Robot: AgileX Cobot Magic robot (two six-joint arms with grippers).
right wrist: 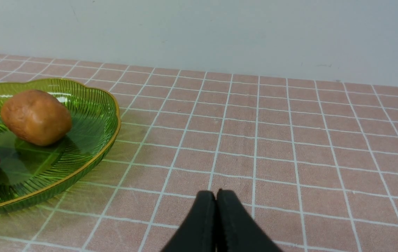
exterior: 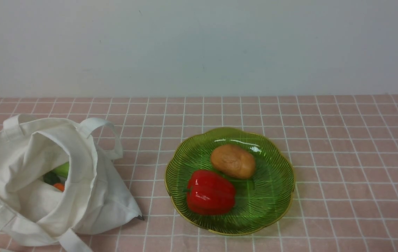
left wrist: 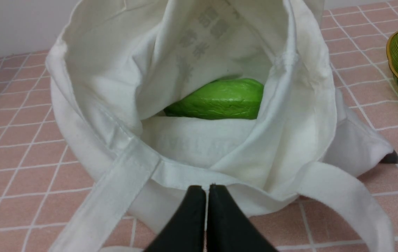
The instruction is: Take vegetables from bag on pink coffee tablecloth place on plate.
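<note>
The red bell pepper and a brown potato lie on the green plate, which stands mid-table on the pink tablecloth. The white bag lies at the left, mouth open, with a light green piece and an orange piece inside. In the left wrist view my left gripper is shut and empty, just outside the bag's near rim, facing the green vegetable. My right gripper is shut and empty over bare cloth, right of the plate. Neither gripper shows in the front view.
A pale wall runs along the back of the table. The bag's strap handles lie loose on the cloth on both sides of my left gripper. A dark green bit sits in the bag.
</note>
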